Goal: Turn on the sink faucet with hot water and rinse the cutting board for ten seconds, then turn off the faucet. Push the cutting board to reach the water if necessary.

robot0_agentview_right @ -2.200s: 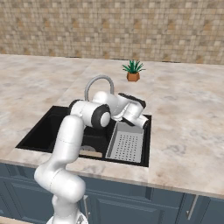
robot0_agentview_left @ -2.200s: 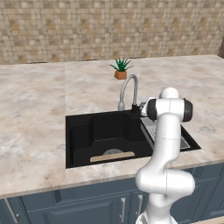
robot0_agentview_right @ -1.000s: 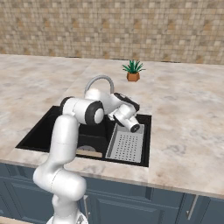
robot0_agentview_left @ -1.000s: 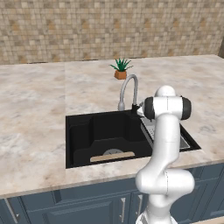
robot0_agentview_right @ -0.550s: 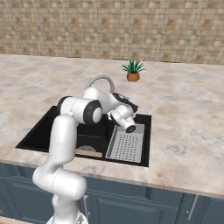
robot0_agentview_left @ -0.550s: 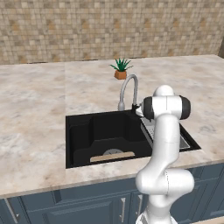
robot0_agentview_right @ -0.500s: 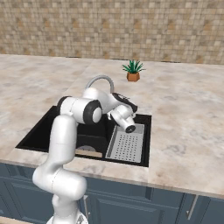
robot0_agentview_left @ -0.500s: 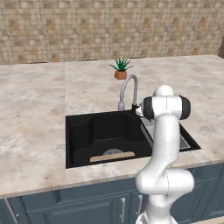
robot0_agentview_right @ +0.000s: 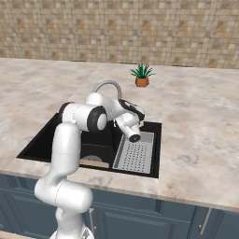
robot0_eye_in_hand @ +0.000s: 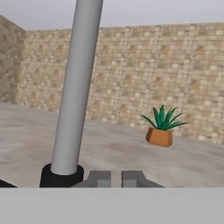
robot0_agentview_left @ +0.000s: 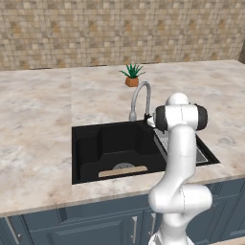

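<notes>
The claw is closed on nothing, its two tips nearly meeting just beside the dark base of the sink faucet. From the right base camera the hand hangs over the back right of the sink, above the grey drain tray. Over the last two seconds the hand has swung lower and nearer the faucet base while the base cameras held still, and the jaws have crept slightly tighter. That reads as lining up to nudge the small side handle; no water runs yet, so the rinse has not begun.

The cutting board lies flat on the basin floor along the front wall, well apart from the spout; it will probably need a push. A potted plant stands on the tabletop behind the sink.
</notes>
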{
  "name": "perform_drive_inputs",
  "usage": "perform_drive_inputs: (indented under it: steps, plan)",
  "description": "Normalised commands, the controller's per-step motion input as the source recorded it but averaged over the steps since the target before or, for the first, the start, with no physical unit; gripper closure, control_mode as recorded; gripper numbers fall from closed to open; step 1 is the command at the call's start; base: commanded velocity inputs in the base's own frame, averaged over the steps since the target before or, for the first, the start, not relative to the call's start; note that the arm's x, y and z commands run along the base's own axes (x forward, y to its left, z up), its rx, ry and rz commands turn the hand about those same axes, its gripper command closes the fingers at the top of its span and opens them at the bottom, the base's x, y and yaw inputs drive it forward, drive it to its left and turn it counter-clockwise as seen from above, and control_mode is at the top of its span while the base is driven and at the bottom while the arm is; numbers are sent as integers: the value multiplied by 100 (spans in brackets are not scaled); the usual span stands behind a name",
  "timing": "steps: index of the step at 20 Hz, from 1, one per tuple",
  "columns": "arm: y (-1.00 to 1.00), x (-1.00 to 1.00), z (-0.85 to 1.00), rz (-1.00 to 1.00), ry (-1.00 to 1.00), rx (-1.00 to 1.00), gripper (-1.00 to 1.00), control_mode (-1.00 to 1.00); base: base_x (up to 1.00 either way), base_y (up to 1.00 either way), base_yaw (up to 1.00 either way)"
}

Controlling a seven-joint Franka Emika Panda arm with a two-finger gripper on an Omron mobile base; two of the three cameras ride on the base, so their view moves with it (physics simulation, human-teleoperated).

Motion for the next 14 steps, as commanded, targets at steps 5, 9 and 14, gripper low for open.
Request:
perform_drive_inputs:
  steps: [5,9,14]
  plan:
    - [15,0,-10,-9,0,0,100,-100,0,0,0]
    - [17,0,-10,-9,0,0,100,-100,0,0,0]
    - [18,0,-10,-9,0,0,100,-100,0,0,0]
